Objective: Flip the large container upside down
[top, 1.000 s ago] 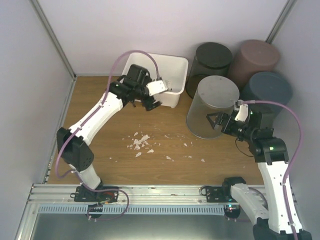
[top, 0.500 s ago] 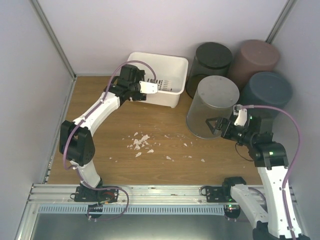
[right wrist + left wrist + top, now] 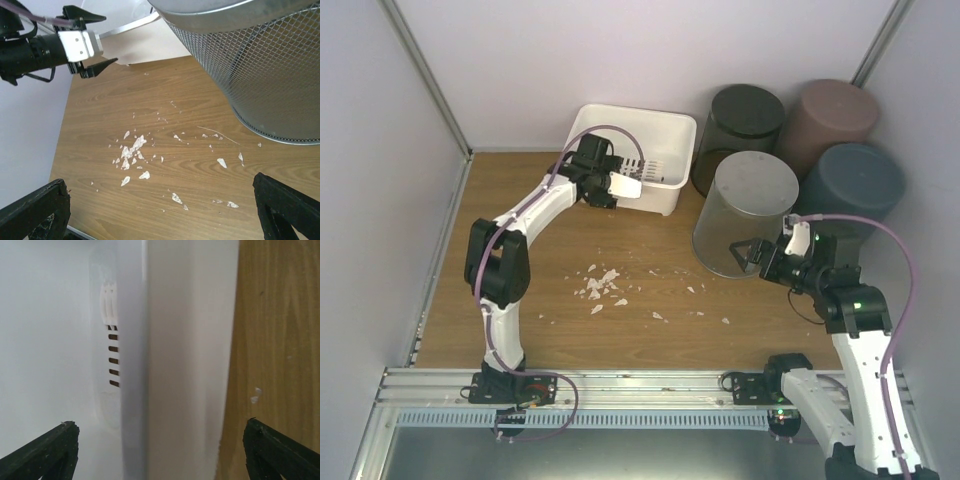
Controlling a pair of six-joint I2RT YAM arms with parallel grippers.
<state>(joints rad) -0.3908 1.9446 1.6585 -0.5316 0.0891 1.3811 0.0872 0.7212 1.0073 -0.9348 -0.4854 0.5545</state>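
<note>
Large container (image 3: 660,140), a white tub, sits upright, mouth up, at the far side of the table (image 3: 660,262), so the turn is judged not yet begun beyond positioning. Nearest, the right pincer (image 3: 745,250) hangs empty, jaws apart, beside the mesh bin (image 3: 750,200); farther off, the left pincer (image 3: 165,450) straddles the tub's near wall, jaws apart, one finger inside, one outside, not clamped. Open wood lies in front for tipping; the back wall and the dark bins (image 3: 790,120) crowd behind and right.
</note>
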